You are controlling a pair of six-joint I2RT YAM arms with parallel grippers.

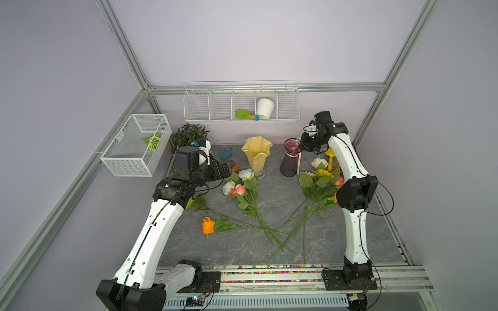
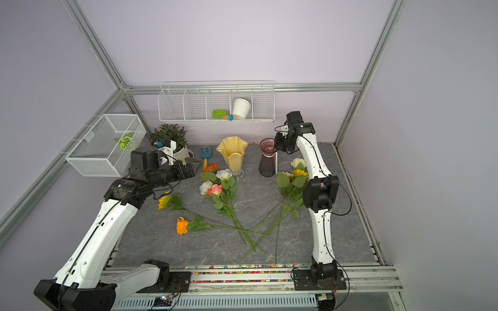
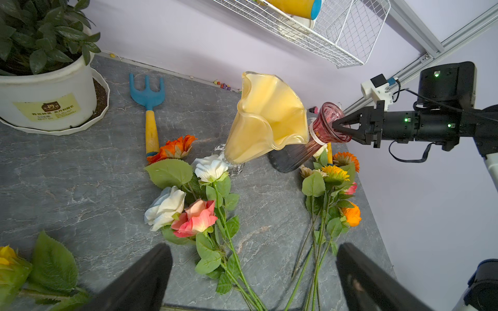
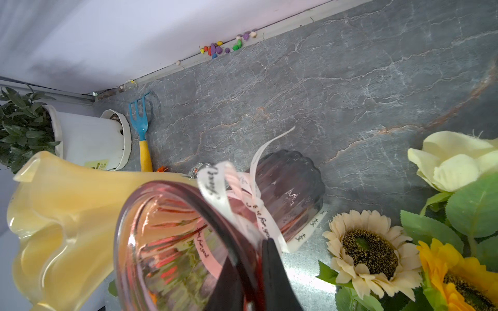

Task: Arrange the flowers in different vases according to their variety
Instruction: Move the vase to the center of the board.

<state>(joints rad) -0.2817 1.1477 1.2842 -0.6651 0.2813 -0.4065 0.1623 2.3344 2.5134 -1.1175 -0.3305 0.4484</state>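
We see right gripper clenched on purple vase rim, centre-right in top view. Left gripper spread wide, empty. We judge glass heavy, slick, brittle: rim pinch risky, neck safer. Yellow vase just beside, sunflowers crowd base. Bare slab mid-frame between bunches.

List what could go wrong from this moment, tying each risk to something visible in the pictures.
1. The right gripper pinches only the thin rim of the tall dark purple ribbed glass vase; the glass might slip or tip.
2. The glossy yellow wavy-rimmed vase stands close beside it; a sideways pull could knock it.
3. The white ribbon tied at the purple vase's neck lies near the fingers and may snag.
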